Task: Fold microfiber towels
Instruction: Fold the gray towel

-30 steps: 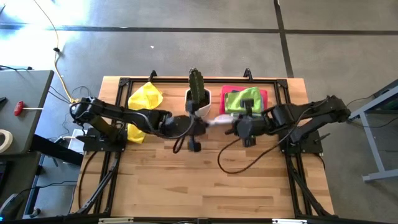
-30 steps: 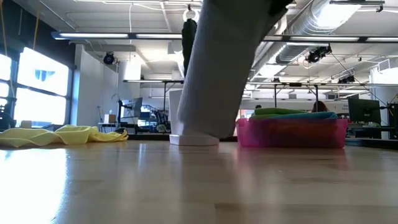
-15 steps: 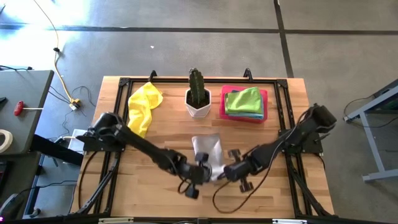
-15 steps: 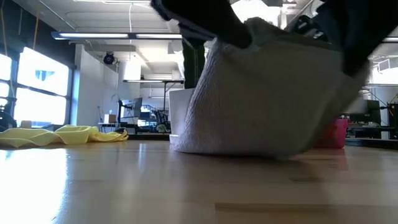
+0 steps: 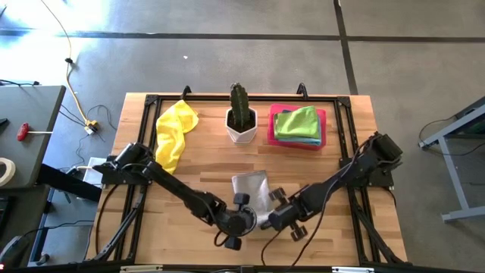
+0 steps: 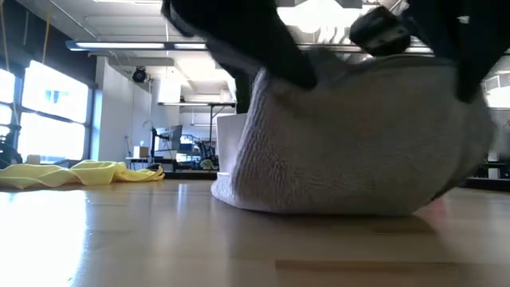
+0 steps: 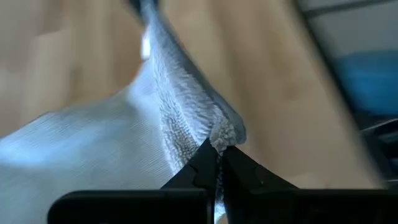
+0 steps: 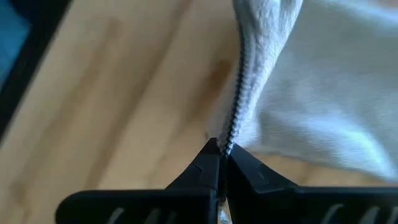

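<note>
On the far left of the table (image 5: pixel 189 250) a yellow towel (image 5: pixel 174 129) lies crumpled and unfolded, its near end right beside the left arm. Moving right, the left gripper (image 5: pixel 241 220) is low near the table's front edge, its fingers pressed together on one near corner of the grey towel (image 5: pixel 251 188) — the left wrist view shows the hem pinched right at the fingertips. Just beside it, the right gripper (image 5: pixel 274 218) pinches the other near corner the same way. The grey towel runs away from both grippers toward the cactus pot (image 5: pixel 241 125), its long axis front to back and its far end resting on the wood; neither arm is nearer. Any next move likely turns on that direction. At far right, folded green and blue towels sit in the pink tray (image 5: pixel 271 125).
</note>
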